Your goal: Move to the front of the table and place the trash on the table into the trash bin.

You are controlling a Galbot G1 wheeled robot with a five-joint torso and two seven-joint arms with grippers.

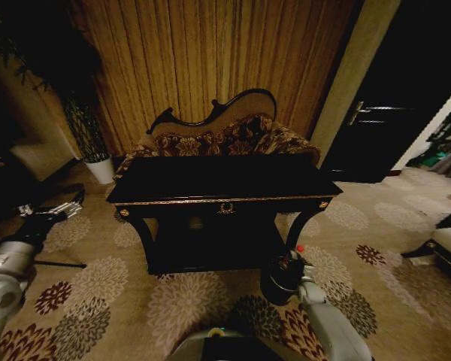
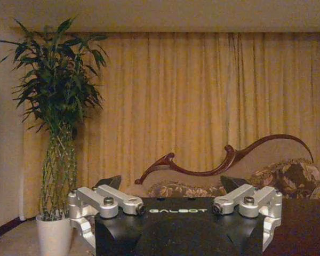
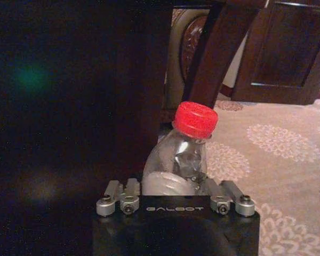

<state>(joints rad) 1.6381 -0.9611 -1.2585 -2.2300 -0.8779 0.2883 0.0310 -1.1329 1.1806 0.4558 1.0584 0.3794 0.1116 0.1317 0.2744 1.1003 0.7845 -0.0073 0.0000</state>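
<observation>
I have the right gripper low at the front right corner of the table, directly above the trash bin, and its jaws are opening around the bottle. From the right wrist camera I see the bottle's crumpled clear body still between the jaws with the neck and ridged red cap sticking out past them. I judge it was held by the wider body because thin dented plastic gives under pressure and seats firmly there, while the neck would slip. In the head view the red cap shows as a small bright dot just over the bin's rim, so I read this as the drop position.

The bin is a small round dark bucket standing on the patterned floral carpet, just beside the table's curved right leg. The table is black and glossy, rectangular, with a thin gold line along its front edge and a gold ornament at the centre. I see no litter on its dark top, though the light is too dim for me to be sure.

The left gripper hangs out to the left, well clear of the table, with its jaws spread wide and holding nothing. Its wrist camera looks toward the pleated curtain, the carved sofa back and a tall plant in a white pot.
</observation>
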